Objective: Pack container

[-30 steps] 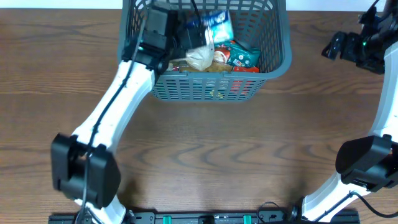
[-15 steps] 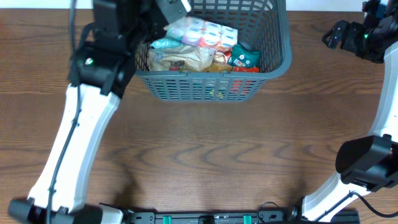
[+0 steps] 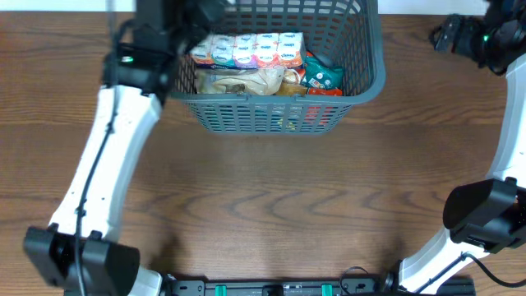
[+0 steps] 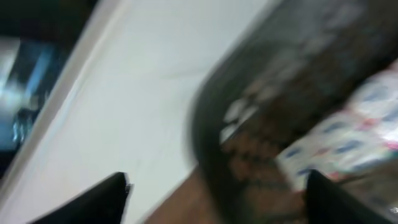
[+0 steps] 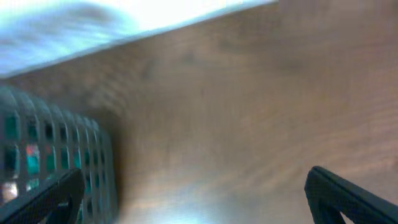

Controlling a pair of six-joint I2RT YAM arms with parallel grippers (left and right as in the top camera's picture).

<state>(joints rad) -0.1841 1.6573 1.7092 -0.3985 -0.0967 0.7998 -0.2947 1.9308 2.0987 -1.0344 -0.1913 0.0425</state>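
The container is a dark grey slotted basket at the top middle of the wooden table. Inside lie a white multi-pack with pink and blue prints, a clear bag of pale food and a red and green packet. My left gripper is above the basket's left rim, open and empty; its blurred wrist view shows the basket wall and the multi-pack between spread fingertips. My right gripper is open and empty over bare table at the top right, with the basket's wall at left.
The table's far edge meets a white surface behind the basket. The arm bases stand at the front edge, left and right.
My left arm swung out of the basket to its left rim, leaving the multi-pack lying flat inside. My right gripper drifted slightly up and toward the far edge.
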